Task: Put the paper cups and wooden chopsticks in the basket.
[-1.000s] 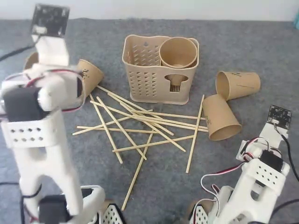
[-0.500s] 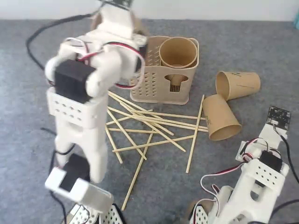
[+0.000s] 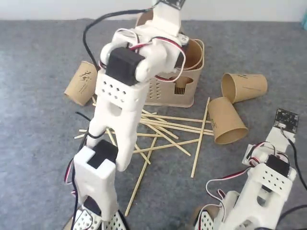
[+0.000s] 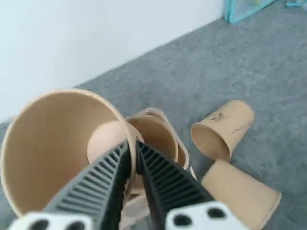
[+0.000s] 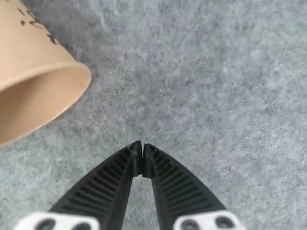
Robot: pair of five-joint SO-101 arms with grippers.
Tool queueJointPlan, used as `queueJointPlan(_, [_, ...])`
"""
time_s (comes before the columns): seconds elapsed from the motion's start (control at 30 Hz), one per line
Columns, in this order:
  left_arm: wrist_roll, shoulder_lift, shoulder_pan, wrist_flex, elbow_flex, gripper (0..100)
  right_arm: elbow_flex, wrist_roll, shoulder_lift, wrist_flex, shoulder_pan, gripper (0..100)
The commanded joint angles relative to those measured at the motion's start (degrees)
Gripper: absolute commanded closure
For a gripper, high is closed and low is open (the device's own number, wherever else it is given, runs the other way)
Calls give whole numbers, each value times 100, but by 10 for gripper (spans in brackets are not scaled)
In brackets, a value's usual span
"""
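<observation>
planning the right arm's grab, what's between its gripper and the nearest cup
Bare grey carpet, as the right wrist view shows: nothing lies between the right gripper and the paper cup on its side.

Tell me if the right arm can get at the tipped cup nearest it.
Probably yes. That tipped cup lies just ahead of the right gripper, bare carpet between them, and the left gripper, clamped on a second cup, is off over the basket. The right gripper is shut, so it must open first.

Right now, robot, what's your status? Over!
Left gripper shut on cup, over basket. Right gripper shut, empty. Three cups, chopsticks lying outside. One cup already inside basket.
</observation>
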Motion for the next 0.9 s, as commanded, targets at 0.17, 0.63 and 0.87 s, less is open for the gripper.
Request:
queueJointPlan(0.17, [-229, 0, 440, -378, -189, 991, -18, -26, 40, -119, 13, 979])
queueJointPlan(0.63, [-958, 642, 281, -316, -145, 989, -18, -26, 31, -119, 22, 979])
queueJointPlan(0.87, [-1266, 633, 299, 149, -233, 829, -18, -26, 40, -127, 13, 979])
